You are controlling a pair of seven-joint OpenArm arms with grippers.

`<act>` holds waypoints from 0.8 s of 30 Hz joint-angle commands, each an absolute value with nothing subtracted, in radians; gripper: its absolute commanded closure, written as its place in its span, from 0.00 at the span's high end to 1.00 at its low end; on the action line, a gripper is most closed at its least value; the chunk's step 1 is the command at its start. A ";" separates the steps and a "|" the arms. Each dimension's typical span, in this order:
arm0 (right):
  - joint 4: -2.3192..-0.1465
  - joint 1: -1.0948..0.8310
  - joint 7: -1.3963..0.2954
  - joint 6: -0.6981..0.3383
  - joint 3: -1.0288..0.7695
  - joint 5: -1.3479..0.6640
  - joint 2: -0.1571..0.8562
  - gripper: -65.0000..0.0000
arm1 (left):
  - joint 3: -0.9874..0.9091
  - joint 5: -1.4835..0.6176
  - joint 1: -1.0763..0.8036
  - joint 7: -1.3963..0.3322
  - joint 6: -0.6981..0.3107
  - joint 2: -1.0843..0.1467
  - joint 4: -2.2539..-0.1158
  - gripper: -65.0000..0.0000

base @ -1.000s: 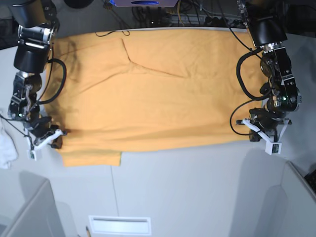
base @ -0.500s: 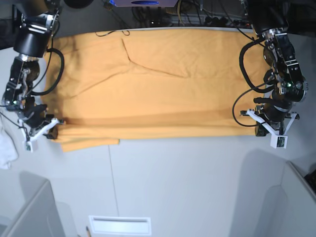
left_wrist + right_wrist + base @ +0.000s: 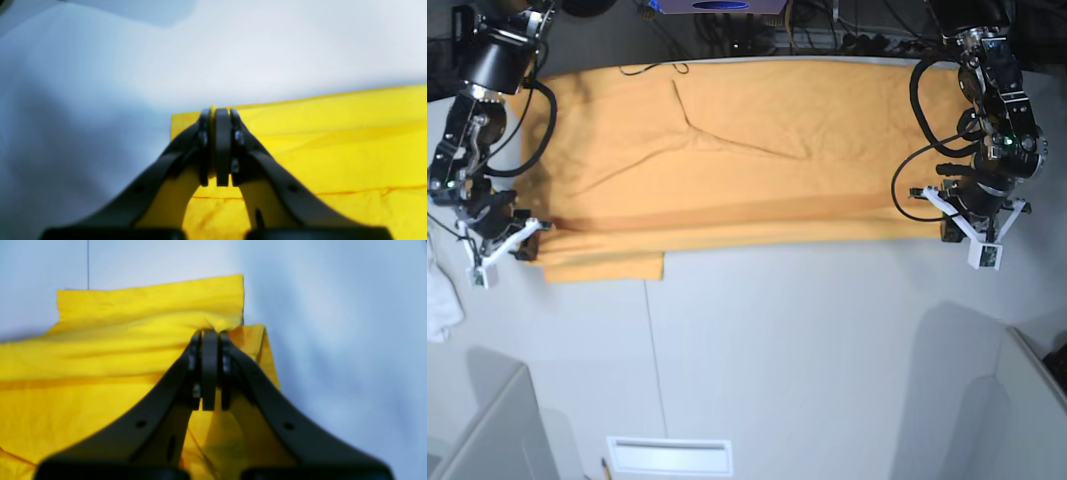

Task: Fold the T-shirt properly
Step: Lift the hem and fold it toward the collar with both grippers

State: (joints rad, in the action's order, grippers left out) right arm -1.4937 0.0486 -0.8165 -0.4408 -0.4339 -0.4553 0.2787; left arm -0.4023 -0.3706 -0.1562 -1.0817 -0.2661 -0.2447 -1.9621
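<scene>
White slot plate (image 3: pixel 669 456): at the 6 o'clock edge of the base view, flat on the table (image 3: pixel 807 360).
White cloth (image 3: pixel 441 300): bunched at the 9 o'clock edge, apart from the shirt.
Right gripper (image 3: pixel 525 238): at about 9 o'clock in the base view, jaws pressed together on the near corner of the T-shirt (image 3: pixel 727 150); the right wrist view shows yellow fabric bunched at the tips (image 3: pixel 210 335).
Left gripper (image 3: pixel 947 232): at about 3 o'clock, jaws pinched tight on the opposite near corner; a sliver of fabric sits between the tips (image 3: pixel 218 115).
T-shirt: spread wide across the far half of the table, 10 to 2 o'clock, near edge doubled over.
Cables (image 3: pixel 757 35): tangled beyond the far edge, 12 o'clock.
</scene>
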 commanded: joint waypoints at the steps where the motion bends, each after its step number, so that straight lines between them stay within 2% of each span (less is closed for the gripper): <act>1: -1.543 0.051 -0.800 -0.443 -0.466 -0.472 0.280 0.00 | -0.407 -0.372 -0.171 -1.067 -0.265 -0.259 -1.980 0.00; 4: -1.613 0.015 -0.805 -0.444 -0.536 -0.472 0.234 0.00 | -0.407 -0.372 -0.213 -1.067 -0.265 -0.259 -1.982 0.00; 15: -1.624 0.007 -0.822 -0.444 -0.552 -0.472 0.223 0.00 | -0.420 -0.378 -0.231 -1.069 -0.266 -0.251 -2.000 0.00; 21: -1.635 -0.039 -0.820 -0.444 -0.552 -0.472 0.223 0.00 | -0.565 -0.656 -0.297 -1.069 -0.266 -0.266 -2.002 0.00; 24: -1.693 -0.084 -0.817 -0.444 -0.553 -0.472 0.214 0.00 | -0.587 -0.728 -0.328 -1.069 -0.265 -0.300 -2.002 0.00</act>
